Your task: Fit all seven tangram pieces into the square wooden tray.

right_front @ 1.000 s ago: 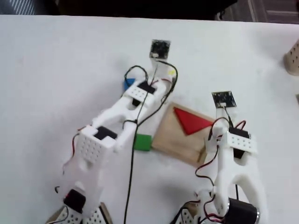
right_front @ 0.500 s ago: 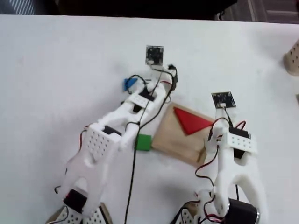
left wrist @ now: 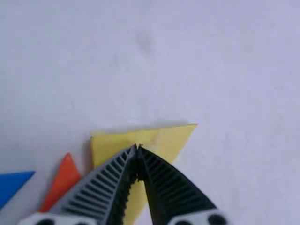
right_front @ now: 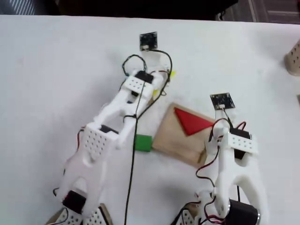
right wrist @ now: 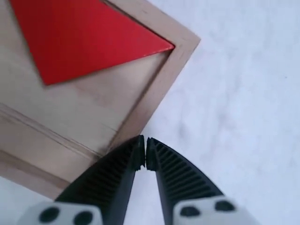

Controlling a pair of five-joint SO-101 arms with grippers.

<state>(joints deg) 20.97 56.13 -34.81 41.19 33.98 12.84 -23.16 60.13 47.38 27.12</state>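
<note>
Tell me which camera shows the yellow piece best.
The left wrist view: the yellow piece sits mid-frame, partly behind the fingers. The high view shows a yellow sliver beside the left arm. The right wrist view faces the wooden tray.

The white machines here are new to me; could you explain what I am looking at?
They are two robot arms, each ending in a gripper. One picture looks down over the table; the other two come from cameras on each arm's wrist. On the table lie a wooden tray holding a red triangle, and a green piece beside it. The left gripper, shut, sits over a yellow piece near an orange piece and a blue piece. The right gripper, shut, holds nothing.
</note>
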